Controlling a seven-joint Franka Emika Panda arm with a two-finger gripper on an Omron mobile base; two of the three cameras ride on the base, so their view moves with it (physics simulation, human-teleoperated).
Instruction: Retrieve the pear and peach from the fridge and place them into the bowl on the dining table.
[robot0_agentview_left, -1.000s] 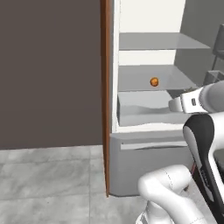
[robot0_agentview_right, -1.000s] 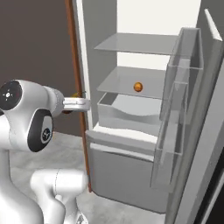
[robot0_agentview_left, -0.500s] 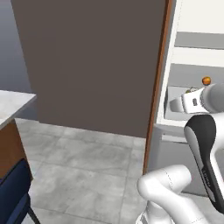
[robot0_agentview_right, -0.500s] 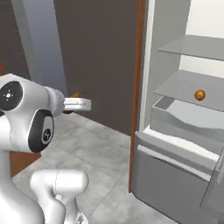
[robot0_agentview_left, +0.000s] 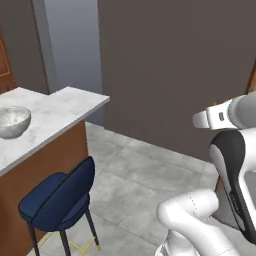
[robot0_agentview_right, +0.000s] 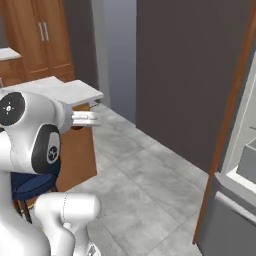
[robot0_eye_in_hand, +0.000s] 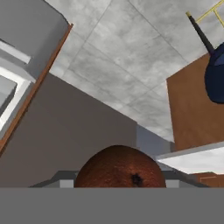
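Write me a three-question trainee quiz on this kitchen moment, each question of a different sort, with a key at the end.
1. True or false: the bowl on the dining table already holds a fruit.
2. Multiple choice: what stands on the floor against the dining table's wooden base? A) a blue chair B) a bin C) a ladder
3. Fill in: in the hand view, the gripper holds a round reddish-brown ____.

Key
1. False; the bowl looks empty in the left base view.
2. A, the blue chair.
3. fruit; it sits between the fingers, close to the camera. Whether it is the peach or the pear is hard to tell.
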